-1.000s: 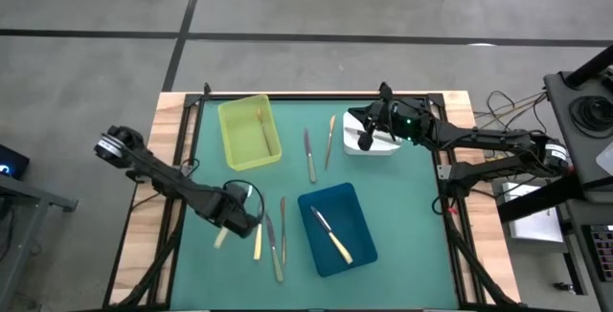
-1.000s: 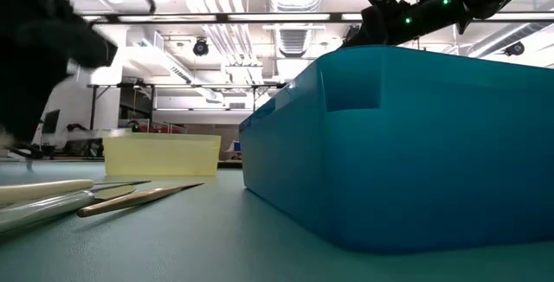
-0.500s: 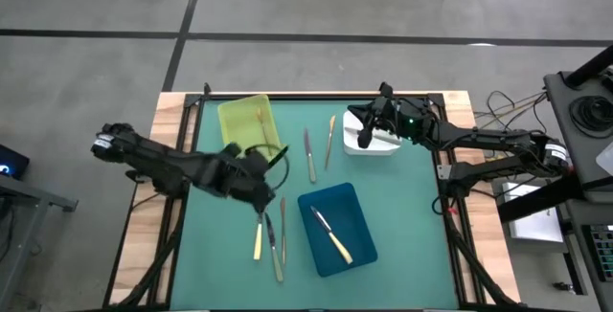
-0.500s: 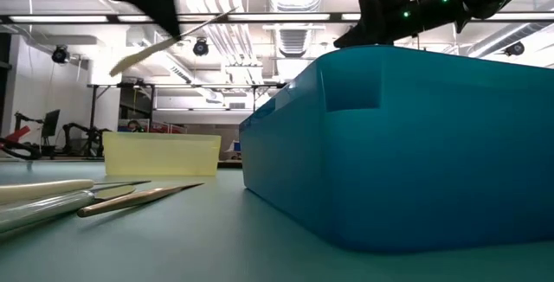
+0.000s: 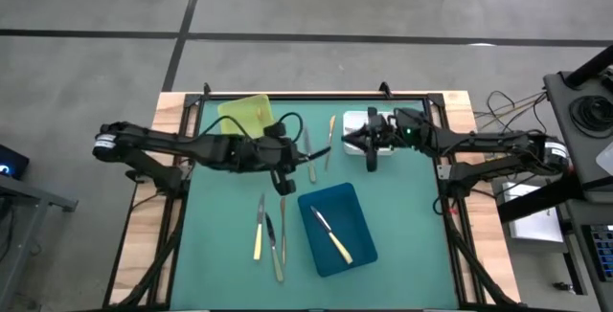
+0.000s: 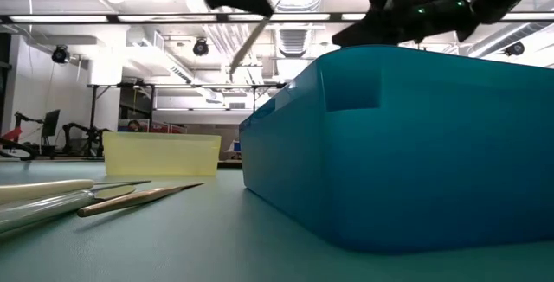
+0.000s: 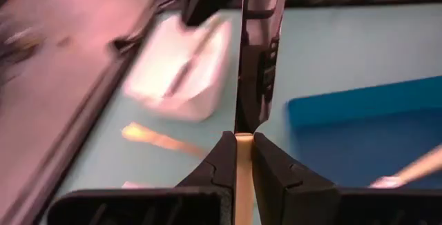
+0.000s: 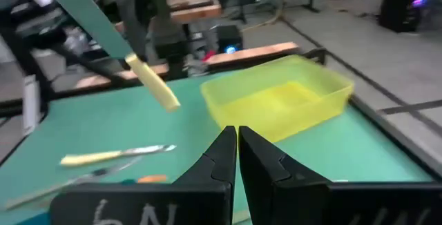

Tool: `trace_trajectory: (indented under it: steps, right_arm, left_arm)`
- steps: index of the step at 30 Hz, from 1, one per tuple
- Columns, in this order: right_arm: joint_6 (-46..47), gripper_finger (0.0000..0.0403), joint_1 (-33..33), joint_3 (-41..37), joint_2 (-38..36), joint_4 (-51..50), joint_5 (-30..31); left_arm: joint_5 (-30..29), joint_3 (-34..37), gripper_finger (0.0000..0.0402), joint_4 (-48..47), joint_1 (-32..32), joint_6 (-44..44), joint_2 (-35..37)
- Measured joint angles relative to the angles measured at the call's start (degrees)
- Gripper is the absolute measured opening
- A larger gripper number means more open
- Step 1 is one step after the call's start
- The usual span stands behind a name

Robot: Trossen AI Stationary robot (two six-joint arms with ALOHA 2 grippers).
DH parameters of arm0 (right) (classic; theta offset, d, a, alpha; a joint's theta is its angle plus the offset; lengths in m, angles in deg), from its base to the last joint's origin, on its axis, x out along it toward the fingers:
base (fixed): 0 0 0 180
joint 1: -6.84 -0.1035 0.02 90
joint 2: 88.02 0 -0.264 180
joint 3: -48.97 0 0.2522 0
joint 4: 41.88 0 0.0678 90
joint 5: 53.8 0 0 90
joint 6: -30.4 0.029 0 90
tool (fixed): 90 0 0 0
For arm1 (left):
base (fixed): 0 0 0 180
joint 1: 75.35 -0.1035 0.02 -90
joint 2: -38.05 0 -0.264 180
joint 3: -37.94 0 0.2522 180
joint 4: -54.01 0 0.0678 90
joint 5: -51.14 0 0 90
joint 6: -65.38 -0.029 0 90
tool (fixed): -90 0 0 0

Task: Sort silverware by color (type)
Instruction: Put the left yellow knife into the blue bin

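Note:
My left gripper (image 5: 284, 167) hangs above the table's middle, just beyond the blue tray (image 5: 337, 228), shut on a knife (image 6: 253, 33) with a cream-yellow handle and silver blade. My right gripper (image 5: 371, 147) is shut on nothing beside the white tray (image 5: 356, 121); its closed fingers (image 8: 236, 145) face the yellow tray (image 8: 280, 104). Several pieces of silverware lie flat on the green mat: some near the front (image 5: 270, 237), two at the far middle (image 5: 308, 145). A cream-handled knife (image 5: 333, 235) lies in the blue tray. My left gripper pinches the knife's cream-yellow handle (image 7: 243, 157) between its two fingers, close to where the blade starts. The blade (image 7: 243, 52) runs on past the fingertips. The knife is lifted clear of the table and tilted, handle end (image 8: 160, 94) lower than the blade.
The yellow tray (image 5: 241, 113) stands at the far left, partly under my left arm. The white tray (image 7: 181, 66) holds a utensil. The blue tray's wall (image 6: 407, 144) fills the low view's right. Wooden table edges and a black frame ring the mat.
My left gripper has lifted the cream-handled knife clear of the mat at the near left. It has carried it up and toward the table's middle, rolling its wrist, so the knife has turned about. My right gripper has turned a little beside the white tray.

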Motion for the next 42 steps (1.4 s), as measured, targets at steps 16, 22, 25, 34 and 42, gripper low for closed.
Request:
trace_trajectory:
  steps: [16,22,25,34,42]
  right_arm:
    - [1.2,0.0009,-13.1,-0.4,0.0,9.8,2.5]
    - [0.4,0.0009,-17.0,0.8,0.0,9.9,4.3]
    - [0.3,0.0009,-18.5,1.3,0.0,10.0,7.1]
    - [-1.1,0.0018,-21.6,1.5,0.0,11.2,14.9]
    - [-1.1,0.0112,-22.9,2.7,0.6,11.9,15.2]
  left_arm:
    - [29.0,12.5,0.0008,36.0,-1.6,-14.4,0.0]
    - [35.2,16.3,0.0009,46.6,-2.2,-16.5,0.0]
    - [35.2,17.4,0.0009,49.1,-3.1,-16.5,-0.3]
    - [35.1,18.0,0.0009,50.3,-5.3,-16.4,-0.3]
    - [34.0,18.0,0.0009,50.0,-7.6,-14.7,-0.6]
